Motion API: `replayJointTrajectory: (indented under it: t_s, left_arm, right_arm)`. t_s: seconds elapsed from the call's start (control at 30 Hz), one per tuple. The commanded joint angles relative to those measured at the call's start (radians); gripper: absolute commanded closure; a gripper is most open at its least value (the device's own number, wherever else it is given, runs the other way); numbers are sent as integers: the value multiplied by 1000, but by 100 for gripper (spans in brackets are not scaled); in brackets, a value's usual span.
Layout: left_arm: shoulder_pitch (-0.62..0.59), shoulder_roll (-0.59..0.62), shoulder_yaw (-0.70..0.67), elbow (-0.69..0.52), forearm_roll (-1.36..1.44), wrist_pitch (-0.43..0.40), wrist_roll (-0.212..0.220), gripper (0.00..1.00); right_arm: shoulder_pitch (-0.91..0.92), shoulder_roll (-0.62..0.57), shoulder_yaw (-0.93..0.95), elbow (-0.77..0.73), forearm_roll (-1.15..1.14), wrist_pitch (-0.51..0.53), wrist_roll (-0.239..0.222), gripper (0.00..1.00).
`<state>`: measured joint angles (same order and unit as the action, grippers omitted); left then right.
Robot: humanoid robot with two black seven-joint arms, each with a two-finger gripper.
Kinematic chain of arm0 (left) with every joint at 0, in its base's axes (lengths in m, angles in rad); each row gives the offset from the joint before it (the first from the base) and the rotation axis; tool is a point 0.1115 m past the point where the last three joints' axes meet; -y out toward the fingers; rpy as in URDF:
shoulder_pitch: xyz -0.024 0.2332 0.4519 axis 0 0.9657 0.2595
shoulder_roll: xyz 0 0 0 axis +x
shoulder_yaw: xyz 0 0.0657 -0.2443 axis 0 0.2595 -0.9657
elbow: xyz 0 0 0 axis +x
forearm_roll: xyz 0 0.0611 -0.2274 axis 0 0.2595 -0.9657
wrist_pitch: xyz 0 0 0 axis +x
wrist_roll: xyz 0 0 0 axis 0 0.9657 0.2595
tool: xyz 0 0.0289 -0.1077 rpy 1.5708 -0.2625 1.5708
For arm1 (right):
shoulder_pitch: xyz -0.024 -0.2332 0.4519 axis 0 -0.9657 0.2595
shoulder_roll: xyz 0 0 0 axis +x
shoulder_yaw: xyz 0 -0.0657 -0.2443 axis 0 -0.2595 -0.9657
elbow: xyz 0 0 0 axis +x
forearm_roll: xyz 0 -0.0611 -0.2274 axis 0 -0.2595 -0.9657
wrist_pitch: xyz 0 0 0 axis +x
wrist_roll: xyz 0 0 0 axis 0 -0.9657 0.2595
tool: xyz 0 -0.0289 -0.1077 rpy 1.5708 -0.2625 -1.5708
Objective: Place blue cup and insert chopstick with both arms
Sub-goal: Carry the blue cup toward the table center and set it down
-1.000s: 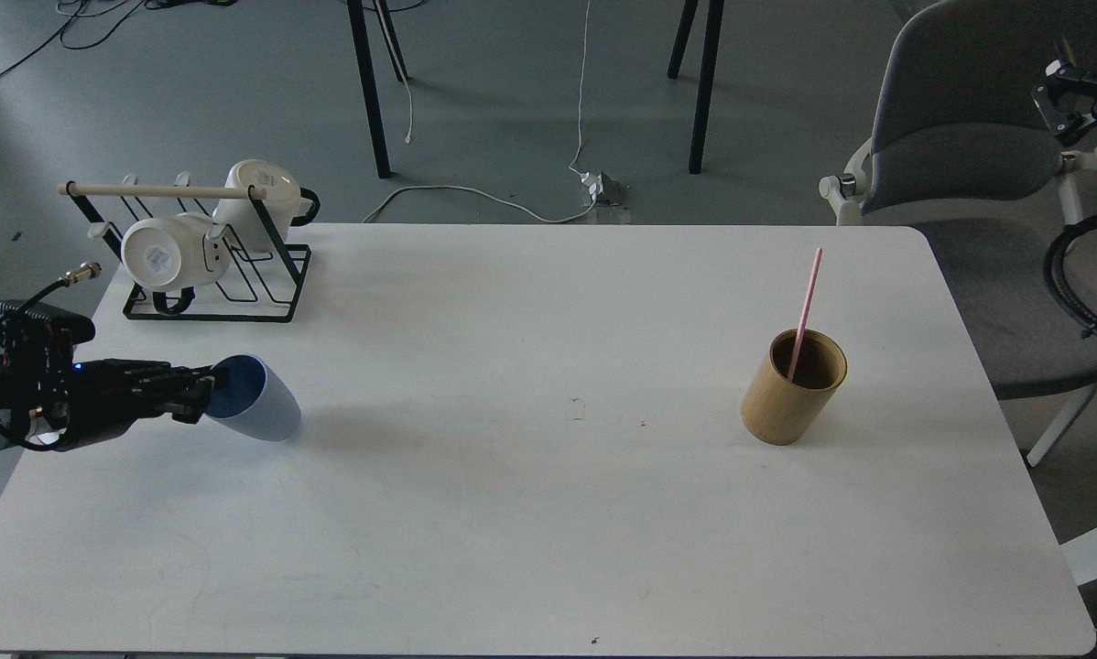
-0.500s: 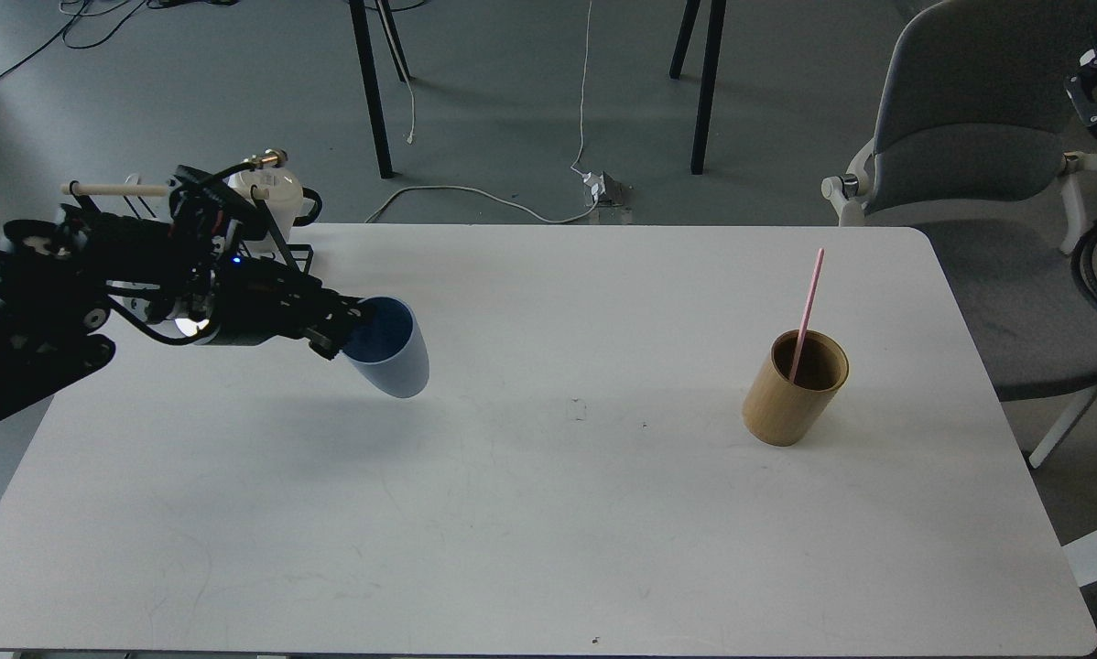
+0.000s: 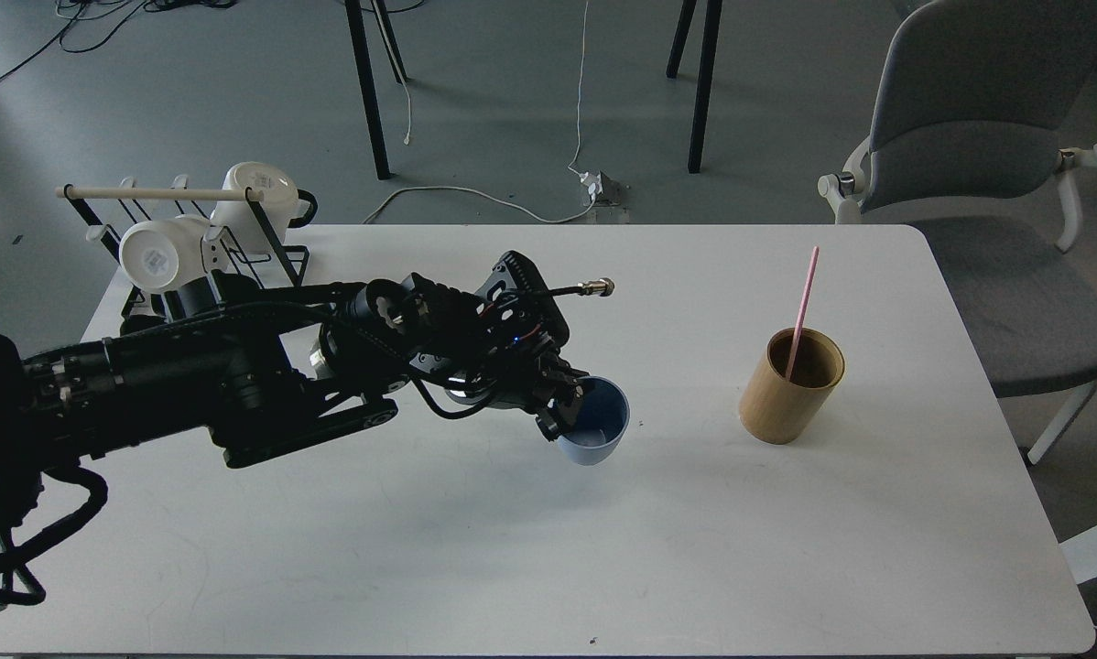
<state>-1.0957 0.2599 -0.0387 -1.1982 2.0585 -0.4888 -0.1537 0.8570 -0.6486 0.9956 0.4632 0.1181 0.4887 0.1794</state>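
The blue cup [image 3: 597,422] is at the table's middle, nearly upright, its mouth up, in my left gripper [image 3: 565,405]. The gripper is shut on the cup's near-left rim; I cannot tell if the cup's base touches the table. My left arm stretches in from the left across the table. The pink chopstick [image 3: 801,309] stands leaning in the tan bamboo cylinder [image 3: 790,386] at the right. My right arm and gripper are out of view.
A black wire rack [image 3: 210,265] with two white mugs and a pale wooden rod stands at the table's [image 3: 548,567] back left corner. A grey chair [image 3: 979,146] stands beyond the right edge. Table legs and cables lie on the floor behind.
My left arm has carried the blue cup from the left side to the table's middle and turned it from tilted to nearly upright. The right arm has left the view.
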Motion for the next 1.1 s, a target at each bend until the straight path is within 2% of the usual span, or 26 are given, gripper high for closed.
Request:
replayJointTrajectory:
  t_s: [0.0,0.5,0.6,0.7,0.77,0.9,1.0,1.07]
  left_arm:
    - [-1,-31,2,57,-1,0,-1,97]
    - [53,-41,5,86,-6,0,-1,90]
    - [54,-59,3,85,-8,0,0,85]
    - [51,-54,3,85,-9,0,0,71]
    - [49,-47,-1,78,-12,0,-1,53]
    - [46,-34,-49,72,-64,0,-12,27]
    - [46,-1,-139,68,-161,0,-18,23]
    - [49,31,-206,60,-219,0,-39,19]
  right_arm:
    - [-3,-2,0,0,2,0,0,1]
    - [-10,-2,0,0,2,0,0,1]
    - [-13,-2,0,0,2,0,0,1]
    - [-24,-2,0,0,2,0,0,1]
    - [-32,-2,0,0,2,0,0,1]
    - [-36,-5,0,2,2,0,0,1]
    - [-38,-19,-17,9,-2,0,-9,1]
    - [-38,-40,-52,23,-12,0,-11,1]
